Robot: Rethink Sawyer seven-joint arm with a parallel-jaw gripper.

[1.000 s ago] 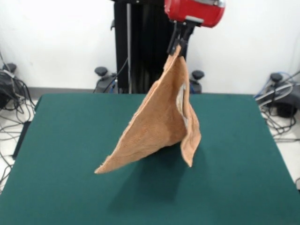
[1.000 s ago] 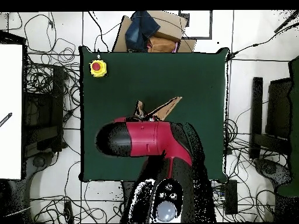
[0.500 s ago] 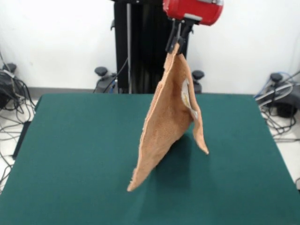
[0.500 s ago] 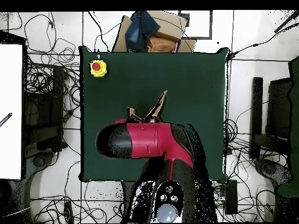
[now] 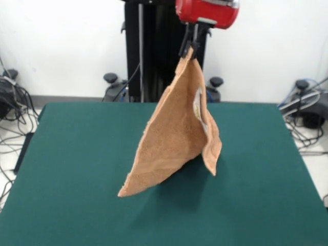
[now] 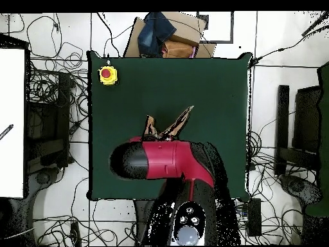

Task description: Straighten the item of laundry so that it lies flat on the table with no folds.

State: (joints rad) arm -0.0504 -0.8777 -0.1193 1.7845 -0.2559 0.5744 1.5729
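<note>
Clearly the towel (image 5: 177, 136) hangs by one corner straight below the tool (image 5: 188, 51), which pinches that corner tight. It drapes as a folded cone, long axis near vertical, its two lower tips dangling just above the green surface (image 5: 72, 169) near the middle. Flattening it would likely mean lowering and dragging sideways.

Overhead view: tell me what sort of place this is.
Most likely a robotics lab test cell. A green table stands amid tangled floor cables, a yellow box with a red stop button sits at one corner, and the gripper dangles a towel.
</note>
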